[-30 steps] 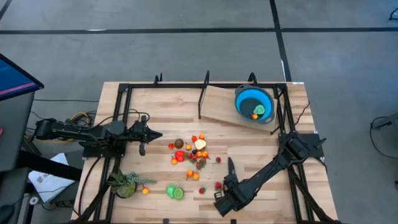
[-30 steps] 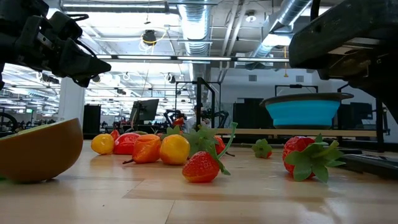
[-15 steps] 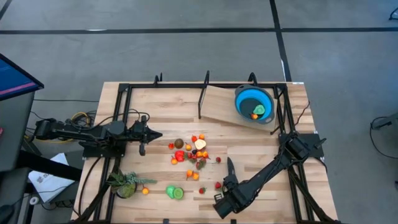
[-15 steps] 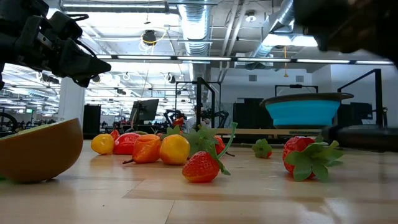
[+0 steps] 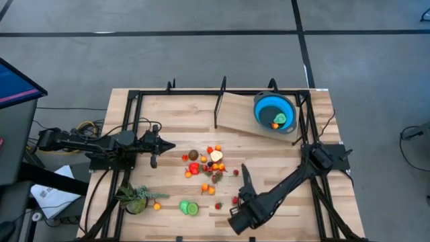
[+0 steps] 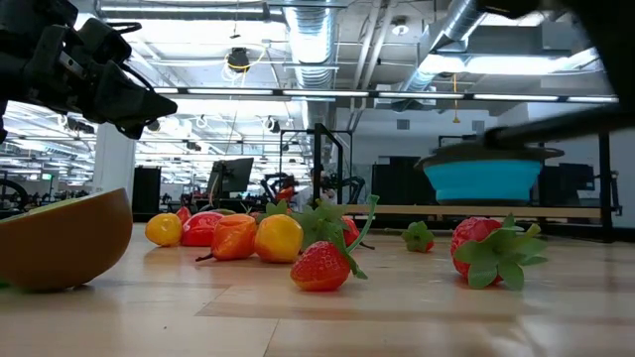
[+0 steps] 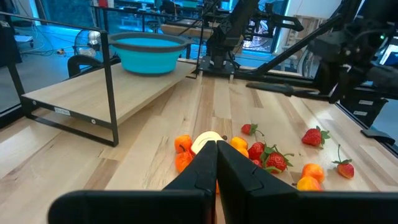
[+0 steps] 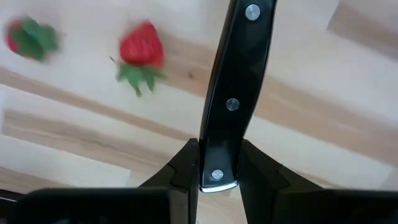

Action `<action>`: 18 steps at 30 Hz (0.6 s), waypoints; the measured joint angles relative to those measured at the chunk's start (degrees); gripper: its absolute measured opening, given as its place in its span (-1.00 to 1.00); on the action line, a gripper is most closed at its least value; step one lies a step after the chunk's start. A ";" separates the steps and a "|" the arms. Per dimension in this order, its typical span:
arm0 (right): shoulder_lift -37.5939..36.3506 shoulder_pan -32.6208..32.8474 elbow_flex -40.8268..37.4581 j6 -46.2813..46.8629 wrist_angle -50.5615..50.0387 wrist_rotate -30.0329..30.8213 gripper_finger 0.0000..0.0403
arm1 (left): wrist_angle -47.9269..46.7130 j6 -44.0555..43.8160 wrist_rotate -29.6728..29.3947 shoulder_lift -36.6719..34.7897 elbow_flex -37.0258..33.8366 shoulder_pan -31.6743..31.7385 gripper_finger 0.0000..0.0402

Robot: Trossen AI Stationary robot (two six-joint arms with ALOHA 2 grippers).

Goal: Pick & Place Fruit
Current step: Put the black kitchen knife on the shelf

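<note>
Right gripper [image 8: 217, 163] clamped on one black-handled knife [image 5: 246, 180], lifted over near table edge | fruit [image 5: 207, 163] clustered mid-table, strawberry [image 8: 140, 50] below knife | left gripper [image 7: 216, 163] pinched closed, empty | one blue bowl [image 5: 273, 111] far, on raised board | knife tip swung left versus earlier.

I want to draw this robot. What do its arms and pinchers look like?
Both arms are black, thin and jointed. The left gripper has two flat dark fingers that taper to a point. The right gripper has the same dark, wedge-shaped fingers. Coloured cables sit by the left arm.
</note>
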 joint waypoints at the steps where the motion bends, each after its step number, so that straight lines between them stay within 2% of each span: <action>1: 0.00 -0.63 0.69 -0.70 -0.98 0.40 -0.64 | 0.01 0.00 0.00 0.00 0.01 -0.01 -1.00; 7: -0.03 -5.55 4.66 -7.02 -7.80 4.52 -0.64 | 0.01 0.00 0.00 0.00 0.00 0.00 -1.00; 12: -0.11 -10.56 6.30 -16.06 -11.61 8.15 -0.64 | 0.01 -0.01 0.00 0.00 0.00 0.00 -1.00; 18: -1.99 -16.42 6.12 -27.76 -12.48 9.68 -0.64 | 0.01 -0.01 0.00 0.00 0.00 0.00 -1.00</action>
